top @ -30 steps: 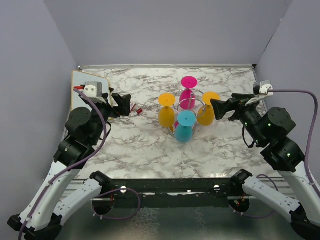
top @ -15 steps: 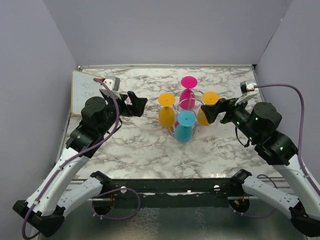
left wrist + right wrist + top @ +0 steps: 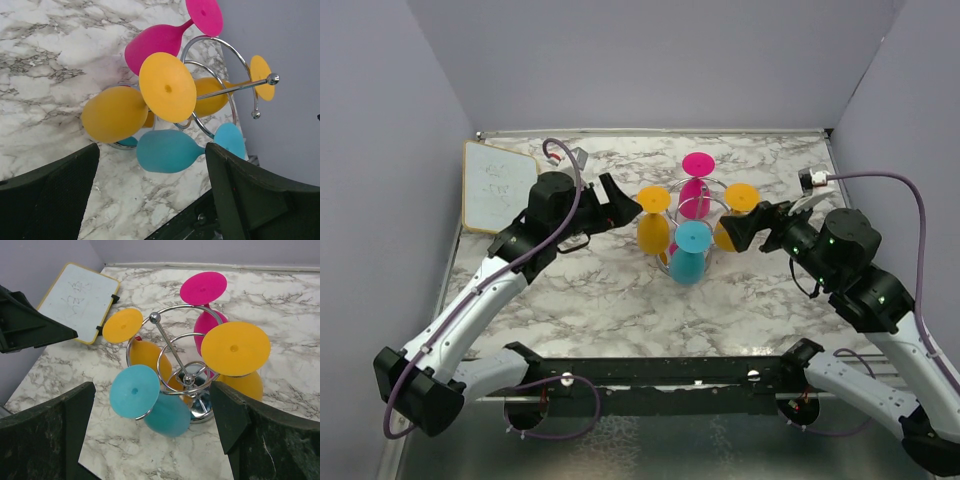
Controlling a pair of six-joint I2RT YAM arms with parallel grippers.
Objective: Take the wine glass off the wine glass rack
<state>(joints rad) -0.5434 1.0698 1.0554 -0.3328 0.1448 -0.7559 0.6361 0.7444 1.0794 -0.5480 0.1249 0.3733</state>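
Observation:
The chrome wine glass rack point(image 3: 705, 208) stands mid-table with several plastic wine glasses hung upside down from its rings: a magenta one point(image 3: 696, 166), an orange one point(image 3: 652, 232) on the left, an orange one point(image 3: 740, 198) on the right and a blue one point(image 3: 688, 262) in front. My left gripper point(image 3: 626, 206) is open and empty just left of the left orange glass point(image 3: 114, 114). My right gripper point(image 3: 734, 231) is open and empty beside the right orange glass point(image 3: 235, 348). The right wrist view shows the rack's post point(image 3: 170, 346) and the blue glass point(image 3: 135, 391).
A small whiteboard point(image 3: 498, 187) lies at the table's far left and also shows in the right wrist view point(image 3: 79, 301). Grey walls close in the table at the back and on both sides. The black frame point(image 3: 650, 372) runs along the near edge.
My left arm has swung right from over the whiteboard to the rack's left side. My right gripper has moved a little left and lower toward the rack.

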